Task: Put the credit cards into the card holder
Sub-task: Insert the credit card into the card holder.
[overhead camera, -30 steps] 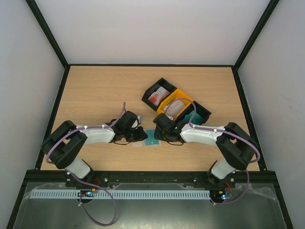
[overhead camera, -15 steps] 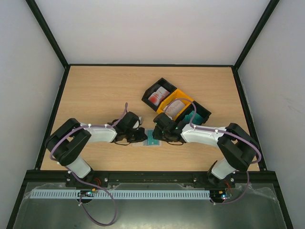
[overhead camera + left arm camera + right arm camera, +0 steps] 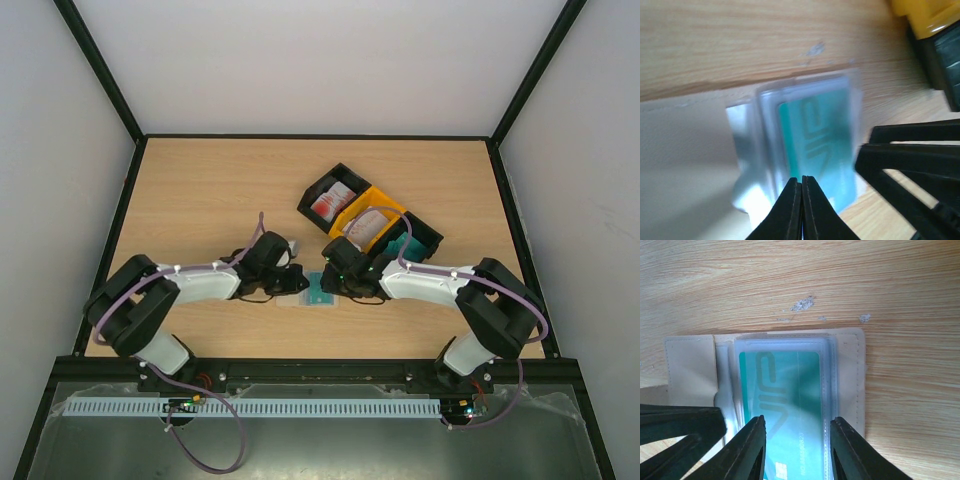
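Top external view shows you the card holder (image 3: 318,294) lying open on the counter (image 3: 200,190) between the 2 arms, near the front edge, with the left end effector (image 3: 297,284) and right end effector (image 3: 337,282) meeting over it. Behind it sit 3 joined bins: a black bin (image 3: 322,187) with white cards printed in red (image 3: 331,203), an orange bin (image 3: 385,203) with pale beige cards (image 3: 365,228), and another black bin (image 3: 430,236) with teal cards (image 3: 404,246). From the right wrist you see a teal card (image 3: 785,390) inside the holder's clear pocket, the beige flap (image 3: 690,370) to its left. That end effector's fingers (image 3: 747,450) stand spread, 1 on each side of the card, gripping nothing that you can see. The card carries large pale letters that you cannot read with certainty, plus a small line of print near its lower edge, too fine to make out. From the left wrist, the left end effector's fingers (image 3: 801,205) are pressed together at the pocket's edge; whether any film is caught between them you cannot tell.
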